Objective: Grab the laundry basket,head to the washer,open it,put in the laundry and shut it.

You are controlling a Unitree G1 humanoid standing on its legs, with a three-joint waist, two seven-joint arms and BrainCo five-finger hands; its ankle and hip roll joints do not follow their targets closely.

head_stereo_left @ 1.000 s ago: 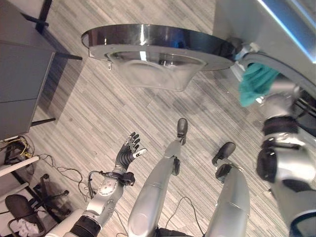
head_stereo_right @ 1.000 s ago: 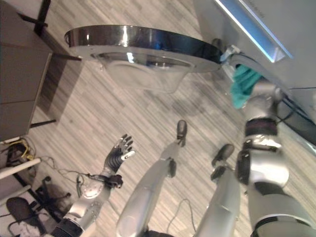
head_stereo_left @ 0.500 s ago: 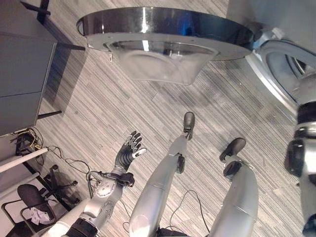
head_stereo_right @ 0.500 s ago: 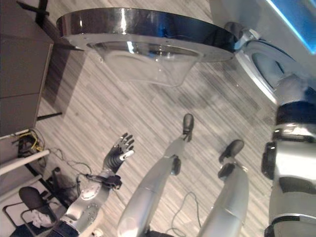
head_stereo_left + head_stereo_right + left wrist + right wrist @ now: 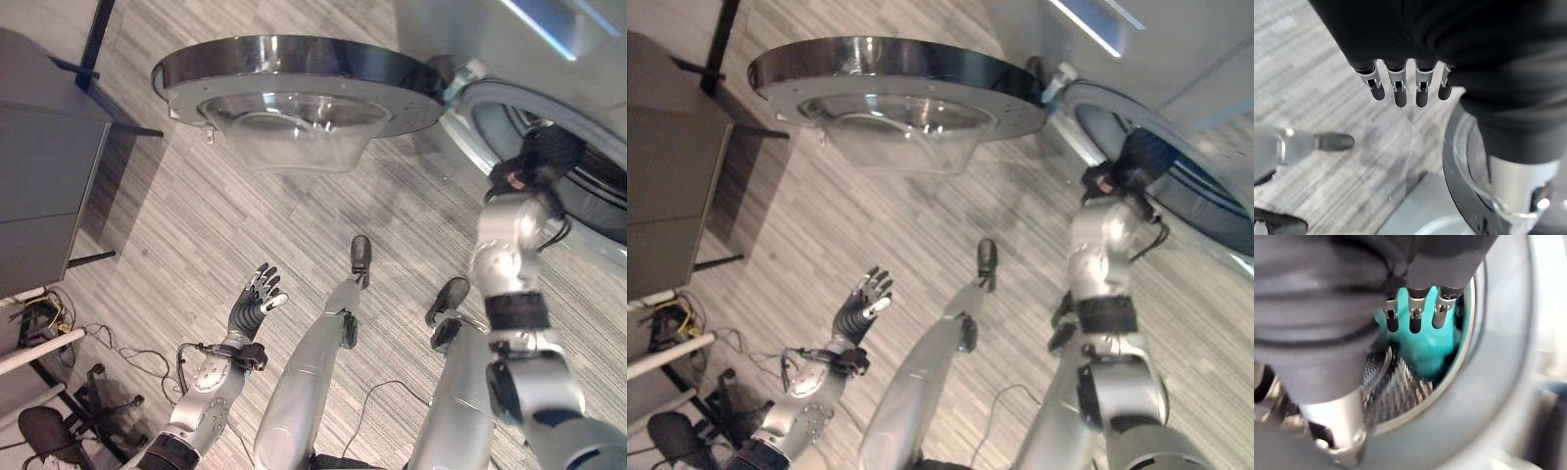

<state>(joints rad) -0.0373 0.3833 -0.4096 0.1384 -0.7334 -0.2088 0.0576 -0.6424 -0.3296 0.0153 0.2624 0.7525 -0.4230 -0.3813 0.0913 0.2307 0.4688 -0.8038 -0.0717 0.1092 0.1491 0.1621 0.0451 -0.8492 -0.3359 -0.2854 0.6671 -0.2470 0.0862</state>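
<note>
The washer's round door point(image 5: 294, 73) stands swung open, its glass bowl point(image 5: 289, 122) facing me. My right hand point(image 5: 545, 157) reaches into the washer's opening point(image 5: 588, 191) at the upper right. In the right wrist view its fingers point(image 5: 1416, 319) are straight and hold nothing. Just past them, a teal cloth point(image 5: 1426, 350) lies inside the perforated drum point(image 5: 1396, 389). My left hand point(image 5: 253, 305) hangs open over the floor at the lower left, and its straight fingers point(image 5: 1399, 90) point toward the door's rim point(image 5: 1457, 161).
A grey cabinet point(image 5: 39, 186) stands along the left side. An office chair point(image 5: 44, 431) and loose cables sit at the lower left. Striped wood-look floor lies between the cabinet and the washer.
A second ago my right hand carried the teal cloth at the washer's opening; now the cloth lies in the drum and the fingers are off it. The head camera has shifted. The left hand stayed put.
</note>
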